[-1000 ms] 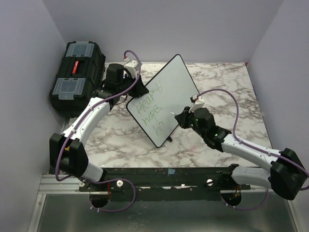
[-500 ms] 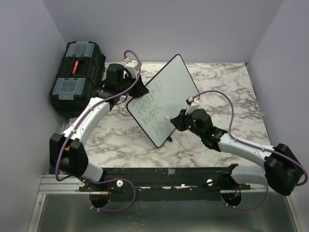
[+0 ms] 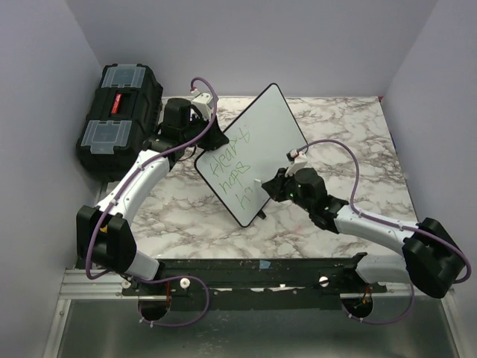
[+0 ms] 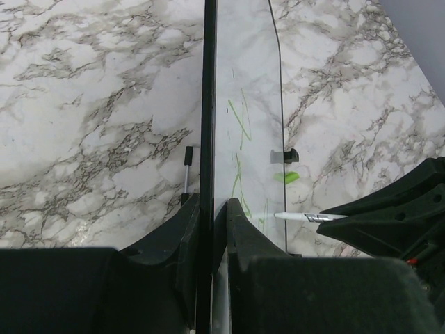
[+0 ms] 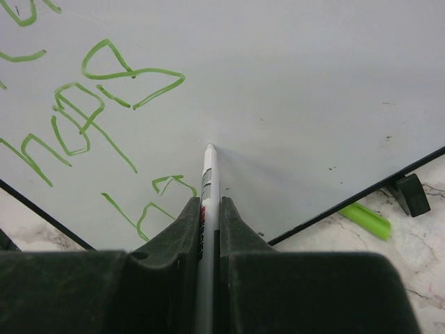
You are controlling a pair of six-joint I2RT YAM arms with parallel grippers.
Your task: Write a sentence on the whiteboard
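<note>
1. Overhead, my left pincer [image 3: 206, 143] is clenched on the upper-left edge of the board [image 3: 261, 138], holding it propped up at frame centre. Green writing [image 3: 232, 173] runs in three lines down its lower-left half. My right pincer [image 3: 271, 186], clenched on a pen [image 3: 261, 183], sits at the board's lower-right edge and is the nearer one to the last line.
2. Left wrist view: the board [image 4: 243, 104] stands edge-on up the middle of the frame, nipped in my left pincer [image 4: 212, 209]. The pen [image 4: 299, 217] comes in from the right, tip toward the face.
3. Right wrist view: the pen [image 5: 207, 188] points straight up the frame from my right pincer [image 5: 206, 209]. I cannot tell whether its tip is on the board [image 5: 292, 104] or just off it. Writing [image 5: 104, 83] lies to the left; bare board lies up and to the right. I judge the next stroke runs rightward from the end of the last line.
</note>
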